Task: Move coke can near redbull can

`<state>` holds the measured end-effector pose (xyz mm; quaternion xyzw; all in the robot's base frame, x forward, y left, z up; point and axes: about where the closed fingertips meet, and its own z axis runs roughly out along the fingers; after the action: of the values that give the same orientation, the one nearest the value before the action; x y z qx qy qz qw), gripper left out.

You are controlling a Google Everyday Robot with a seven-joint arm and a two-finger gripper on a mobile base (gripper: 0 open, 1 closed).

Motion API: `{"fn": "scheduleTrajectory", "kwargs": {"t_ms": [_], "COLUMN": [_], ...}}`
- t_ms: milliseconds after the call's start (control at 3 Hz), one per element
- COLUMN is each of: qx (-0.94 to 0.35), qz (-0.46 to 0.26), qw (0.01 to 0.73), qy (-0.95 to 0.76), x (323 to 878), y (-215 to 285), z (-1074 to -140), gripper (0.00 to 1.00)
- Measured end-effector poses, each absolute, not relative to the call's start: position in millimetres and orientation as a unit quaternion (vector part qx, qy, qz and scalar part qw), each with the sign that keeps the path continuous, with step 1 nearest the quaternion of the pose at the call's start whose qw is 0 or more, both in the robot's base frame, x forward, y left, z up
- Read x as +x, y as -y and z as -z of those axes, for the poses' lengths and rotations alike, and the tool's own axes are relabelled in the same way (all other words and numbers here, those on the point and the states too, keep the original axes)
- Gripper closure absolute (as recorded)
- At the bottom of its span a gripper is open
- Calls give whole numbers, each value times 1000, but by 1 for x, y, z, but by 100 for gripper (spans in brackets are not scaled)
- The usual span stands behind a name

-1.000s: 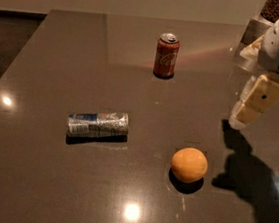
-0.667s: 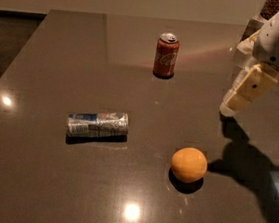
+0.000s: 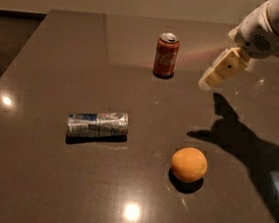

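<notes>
- Tabletop (image 3: 47,173), dark brown, glossy and stone-like, carries two cans, an orange fruit and a dark object at the far right edge, and shows a few bright spots of reflected light.
- Red-brown coke can (image 3: 166,55) with white script lettering and a silver top stands upright toward the far middle of the tabletop, touching nothing.
- Slim silver and blue redbull can (image 3: 97,124) with small red marks lies on its side at the near left. Its long axis runs roughly left to right, and it is well apart from the coke can.
- Round orange fruit (image 3: 189,164) sits at the near right, well apart from both cans.
- Cream-coloured tool (image 3: 219,72) hangs in the air at the end of the white robot arm (image 3: 270,27), which enters from the upper right corner. The tool slants down toward the left and is to the right of the coke can, near it but not touching.
- Whether the tool is spread or closed cannot be told from this angle; nothing is seen in its hold.
- Dark shadow (image 3: 241,145) of the arm and tool falls across the right side of the tabletop, just beyond the orange fruit.
</notes>
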<state>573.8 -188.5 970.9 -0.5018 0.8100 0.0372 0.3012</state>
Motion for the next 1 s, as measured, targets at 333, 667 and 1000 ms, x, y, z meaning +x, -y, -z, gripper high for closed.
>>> {"fn": "scheduleTrajectory", "kwargs": {"t_ms": [333, 667, 1000], "qx": [-478, -455, -438], "qz": [-55, -85, -113], "qw": [327, 348, 360], "qy": [-813, -815, -816], "x": [605, 642, 673], "y": [179, 163, 146], "z": [-970, -962, -951], "gripper": [0, 0, 0]}}
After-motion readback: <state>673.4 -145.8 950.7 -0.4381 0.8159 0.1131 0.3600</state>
